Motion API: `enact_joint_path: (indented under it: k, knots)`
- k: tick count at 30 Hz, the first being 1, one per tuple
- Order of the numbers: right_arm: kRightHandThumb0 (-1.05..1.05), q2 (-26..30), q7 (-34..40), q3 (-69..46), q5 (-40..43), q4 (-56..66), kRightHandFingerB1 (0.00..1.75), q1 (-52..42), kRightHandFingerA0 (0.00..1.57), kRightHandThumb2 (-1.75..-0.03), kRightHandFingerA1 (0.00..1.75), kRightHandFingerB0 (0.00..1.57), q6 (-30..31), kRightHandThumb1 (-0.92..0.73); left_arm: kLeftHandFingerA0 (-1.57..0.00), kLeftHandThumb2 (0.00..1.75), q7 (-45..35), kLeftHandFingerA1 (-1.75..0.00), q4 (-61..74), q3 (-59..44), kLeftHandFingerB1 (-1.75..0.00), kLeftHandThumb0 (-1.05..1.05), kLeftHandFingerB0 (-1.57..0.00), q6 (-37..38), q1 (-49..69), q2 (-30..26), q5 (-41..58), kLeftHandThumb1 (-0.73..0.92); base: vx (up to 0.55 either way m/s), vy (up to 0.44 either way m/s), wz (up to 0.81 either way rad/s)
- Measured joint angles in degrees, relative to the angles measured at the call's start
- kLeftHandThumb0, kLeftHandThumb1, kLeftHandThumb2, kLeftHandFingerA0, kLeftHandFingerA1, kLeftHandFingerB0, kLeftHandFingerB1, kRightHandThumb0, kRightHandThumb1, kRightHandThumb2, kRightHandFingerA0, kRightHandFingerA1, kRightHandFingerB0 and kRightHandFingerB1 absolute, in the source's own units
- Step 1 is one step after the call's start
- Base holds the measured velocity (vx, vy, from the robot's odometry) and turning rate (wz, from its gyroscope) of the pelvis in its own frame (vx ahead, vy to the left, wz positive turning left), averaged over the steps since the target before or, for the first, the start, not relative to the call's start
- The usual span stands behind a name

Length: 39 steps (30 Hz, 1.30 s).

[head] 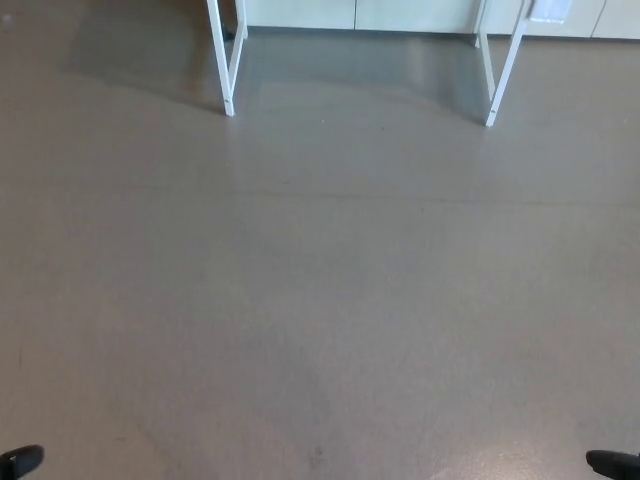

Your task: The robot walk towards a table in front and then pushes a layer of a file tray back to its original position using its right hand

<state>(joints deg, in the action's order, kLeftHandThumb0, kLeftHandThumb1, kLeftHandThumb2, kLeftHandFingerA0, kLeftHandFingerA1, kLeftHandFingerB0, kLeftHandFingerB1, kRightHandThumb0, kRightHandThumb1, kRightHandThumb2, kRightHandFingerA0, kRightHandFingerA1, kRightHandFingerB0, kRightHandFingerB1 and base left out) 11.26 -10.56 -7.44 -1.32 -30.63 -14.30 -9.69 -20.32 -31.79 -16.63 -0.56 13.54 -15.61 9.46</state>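
I am seeing only floor and the white table legs (229,60) far ahead; the file tray is not showing. My right hand (612,464) is barely peeking in, so I cannot tell its state. The layer will probably slide lightly; I should push its front edge.

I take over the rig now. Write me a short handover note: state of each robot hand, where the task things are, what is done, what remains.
Left robot hand: only a dark tip shows at the bottom left corner; open or shut cannot be told.
Right robot hand: the same, at the bottom right corner.
Table: only its white legs show at the top of the head view, across a stretch of bare grey floor. The tabletop and file tray are out of view.
Done: nothing visible yet.
Left: walk to the table, find the file tray, push its layer back with the right robot hand.
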Motion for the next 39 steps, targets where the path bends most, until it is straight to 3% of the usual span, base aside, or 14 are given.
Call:
enact_joint_path:
  k: [8,9,10,12,13,18,19,20,22,23,24,34,39]
  knots:
    - [-0.28,0.26,-0.91,0.34,0.54,0.46,0.47,-3.86,0.65,-0.64,0.5,0.52,-1.83,-0.45,-0.41,0.56,-3.83,-0.46,-0.33,-0.59,-0.35,0.0,-0.37,0.02,3.63,0.02,2.27,0.56,0.0,0.0,0.0]
    - [-0.2,0.26,-0.91,0.37,0.55,0.45,0.41,-4.09,0.69,-0.55,0.45,0.54,-1.97,-0.5,-0.41,0.55,-4.14,-0.47,-0.4,-0.59,-0.36,0.02,-0.4,0.02,3.89,0.01,2.41,0.54,0.0,0.0,0.0]
    - [-0.28,0.26,-0.93,0.38,0.58,0.33,0.47,-4.16,0.65,-0.64,0.51,0.52,-2.13,-0.43,-0.39,0.55,-4.39,-0.47,-0.49,-0.59,-0.37,0.04,-0.41,0.03,4.04,0.01,2.56,0.53,0.0,0.0,0.0]
    - [-0.28,0.24,-1.07,0.38,0.72,-0.2,0.47,-4.13,0.65,-0.64,0.51,0.52,-2.39,-0.43,-0.39,0.55,-4.99,-0.47,-0.9,-0.64,-0.37,0.04,-0.41,0.18,4.17,0.0,2.81,0.53,0.0,-0.002,-0.04]
    - [-0.21,0.24,-1.15,0.37,0.75,-0.3,0.41,-4.12,0.69,-0.55,0.44,0.55,-2.52,-0.49,-0.37,0.54,-5.2,-0.45,-1.31,-0.62,-0.36,0.05,-0.43,0.18,4.35,0.1,2.86,0.52,0.23,0.075,0.01]
    - [-0.23,0.46,-1.23,0.6,0.7,-2.37,0.42,-4.22,0.7,-0.55,0.45,0.56,-3.49,-0.49,-0.31,0.57,-6.3,-0.45,-2.06,-0.6,-0.39,0.09,-0.45,0.98,4.64,-0.24,3.09,0.52,-0.05,-0.01,0.21]
    - [-0.23,0.57,-1.22,0.6,0.69,-2.63,0.42,-4.2,0.7,-0.55,0.45,0.56,-3.65,-0.49,-0.26,0.84,-6.41,-0.57,-2.06,-0.5,-0.56,0.04,-0.33,1.03,4.93,-0.1,3.09,0.33,-0.08,0.015,-0.08]
    - [-0.22,0.69,-1.15,0.58,0.69,-3.01,0.42,-4.27,0.7,-0.55,0.45,0.56,-3.86,-0.49,-0.35,0.53,-6.58,-0.44,-2.19,-0.28,-0.36,0.03,-0.44,1.13,5.69,0.05,3.04,0.5,0.06,0.069,-0.06]
    - [-0.23,0.72,-1.11,0.68,0.67,-3.35,0.42,-4.28,0.71,-0.55,0.45,0.56,-4.18,-0.49,-0.35,0.53,-6.7,-0.43,-2.48,0.01,-0.35,0.01,-0.44,1.56,6.32,0.03,2.85,0.5,0.06,0.102,-0.01]
    - [-0.23,0.71,-1.1,0.8,0.67,-3.5,0.41,-4.31,0.71,-0.55,0.45,0.56,-4.34,-0.49,-0.25,0.82,-6.69,-0.56,-2.98,0.2,-0.56,0.0,-0.32,2.1,6.36,-0.08,2.64,0.31,-0.02,0.153,-0.06]
    - [-0.23,0.73,-1.08,0.91,0.64,-3.69,0.41,-4.37,0.72,-0.55,0.45,0.57,-4.54,-0.49,-0.34,0.52,-6.69,-0.43,-3.92,0.33,-0.36,-0.02,-0.45,2.71,6.32,-0.15,2.48,0.48,0.1,0.223,-0.12]
    - [-0.23,0.22,-1.05,2.38,0.47,-4.22,0.41,-4.61,0.69,-0.55,0.44,0.55,-5.6,-0.5,-0.38,0.55,-6.24,-0.45,-9.37,0.34,-0.38,-0.16,-0.44,7.19,4.46,-1.65,1.92,0.44,0.2,0.221,-0.1]
    - [-0.23,0.25,-1.18,2.41,0.53,-4.06,0.41,-4.01,0.69,-0.55,0.44,0.55,-5.61,-0.5,-0.39,0.55,-5.7,-0.45,-10.51,0.57,-0.37,-0.13,-0.46,8.52,4.06,-1.74,1.77,0.46,0.21,-0.053,0.11]
